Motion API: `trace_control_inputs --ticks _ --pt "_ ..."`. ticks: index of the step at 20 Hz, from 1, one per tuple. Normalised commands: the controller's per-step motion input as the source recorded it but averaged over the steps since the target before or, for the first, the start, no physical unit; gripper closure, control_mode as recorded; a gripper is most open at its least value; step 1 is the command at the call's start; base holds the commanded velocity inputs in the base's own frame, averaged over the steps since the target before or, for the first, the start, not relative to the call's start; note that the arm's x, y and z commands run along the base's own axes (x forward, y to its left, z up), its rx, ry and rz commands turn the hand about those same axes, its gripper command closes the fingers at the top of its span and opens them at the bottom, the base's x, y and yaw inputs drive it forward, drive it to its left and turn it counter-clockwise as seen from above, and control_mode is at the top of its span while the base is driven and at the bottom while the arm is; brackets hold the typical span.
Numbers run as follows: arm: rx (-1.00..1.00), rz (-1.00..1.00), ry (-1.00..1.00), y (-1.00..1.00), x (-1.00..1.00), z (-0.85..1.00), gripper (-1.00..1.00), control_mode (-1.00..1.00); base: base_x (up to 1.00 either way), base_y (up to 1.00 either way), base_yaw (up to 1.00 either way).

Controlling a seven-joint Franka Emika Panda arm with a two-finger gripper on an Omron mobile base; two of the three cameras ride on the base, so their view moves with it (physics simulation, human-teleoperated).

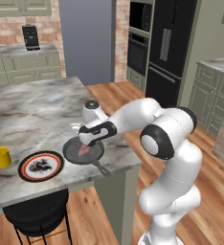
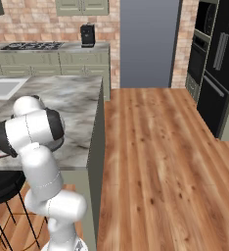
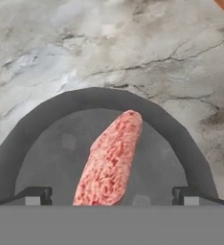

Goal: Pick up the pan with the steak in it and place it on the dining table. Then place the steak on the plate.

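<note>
The dark grey pan rests on the marbled dining table near its front edge, handle pointing toward the front right. The reddish-pink steak lies inside it. My gripper hangs just above the steak and is open. In the hand view the steak runs lengthwise between the two widely spaced fingertips, inside the pan's rim, and my gripper is not touching it. The red-rimmed plate sits on the table just left of the pan.
A yellow cup stands left of the plate. A black stool is tucked under the table's front edge. Wooden floor opens to the right, with dark ovens and a fridge beyond.
</note>
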Motion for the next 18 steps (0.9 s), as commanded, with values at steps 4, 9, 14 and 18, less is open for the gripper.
trace_control_inputs --ticks 4,9,14,18 --pt "0.00 0.00 0.03 0.08 0.02 -0.30 -1.00 -1.00 0.00 0.00 0.00" --pt "0.00 0.00 0.02 0.00 0.08 -0.35 -1.00 -1.00 0.00 0.00 0.00" --pt "0.00 0.00 0.00 0.00 0.13 -0.31 -1.00 -1.00 0.00 0.00 0.00" --pt "0.00 -0.01 0.00 0.06 0.19 -0.24 -1.00 -1.00 0.00 0.00 0.00"
